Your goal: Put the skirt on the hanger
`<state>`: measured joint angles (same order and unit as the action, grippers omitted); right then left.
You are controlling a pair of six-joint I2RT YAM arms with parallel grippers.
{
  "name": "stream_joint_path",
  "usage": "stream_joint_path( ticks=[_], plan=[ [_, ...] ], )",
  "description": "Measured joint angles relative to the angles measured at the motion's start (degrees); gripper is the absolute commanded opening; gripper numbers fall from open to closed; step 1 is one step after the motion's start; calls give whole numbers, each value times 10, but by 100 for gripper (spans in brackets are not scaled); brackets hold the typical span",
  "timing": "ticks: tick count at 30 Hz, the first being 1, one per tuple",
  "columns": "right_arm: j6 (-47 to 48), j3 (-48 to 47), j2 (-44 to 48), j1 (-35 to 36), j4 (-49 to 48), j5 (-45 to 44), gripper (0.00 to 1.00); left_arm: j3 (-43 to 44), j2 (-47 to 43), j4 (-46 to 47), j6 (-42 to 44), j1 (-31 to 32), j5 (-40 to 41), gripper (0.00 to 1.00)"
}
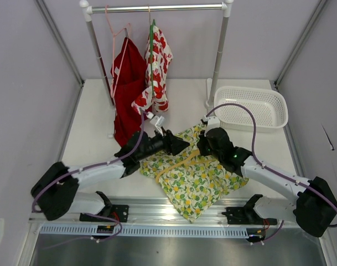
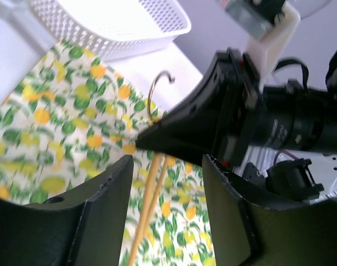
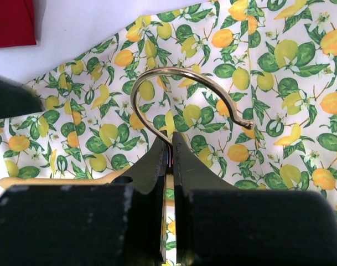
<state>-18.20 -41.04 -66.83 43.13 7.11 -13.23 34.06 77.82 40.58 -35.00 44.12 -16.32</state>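
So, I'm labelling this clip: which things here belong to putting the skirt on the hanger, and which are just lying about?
Job: lemon-print skirt, yellow-tan hanger.
Lying about: white basket, red garment, red-flowered garment, green hanger.

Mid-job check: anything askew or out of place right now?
The lemon-print white cloth skirt lies rumpled, its near corner spilling off the white table onto the metal rail. Nothing looks damaged.

hanger (image 3: pixel 52 180) neck hidden between right tool (image 3: pixel 169 145) tips, basket (image 2: pixel 102 22) cut by frame top
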Motion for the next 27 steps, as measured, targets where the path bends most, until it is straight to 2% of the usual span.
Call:
stream_joint_path(
  ticks=[5, 9, 12, 16, 20, 23, 27],
  plan=[
    [3, 8, 12, 0, -6, 1, 0, -33, -155, -191, -16, 52, 135, 65],
    [5, 8, 19, -2, -8, 2, 0, -33, -257, -362, -76, 100, 263, 70],
    [5, 8, 19, -4, -11, 2, 0, -32, -297, -493, -154, 129, 351, 73],
    [5, 9, 19, -6, -15, 2, 0, -33, -308, -632, -262, 157, 418, 79],
    [5, 9, 21, -7, -17, 5, 0, -40, -321, -716, -348, 163, 449, 84],
    [5, 13, 26, -7, -18, 7, 0, -53, -352, -748, -382, 163, 459, 91],
    [5, 19, 34, -7, -19, 8, 0, -72, -376, -760, -425, 163, 459, 92]
  ],
)
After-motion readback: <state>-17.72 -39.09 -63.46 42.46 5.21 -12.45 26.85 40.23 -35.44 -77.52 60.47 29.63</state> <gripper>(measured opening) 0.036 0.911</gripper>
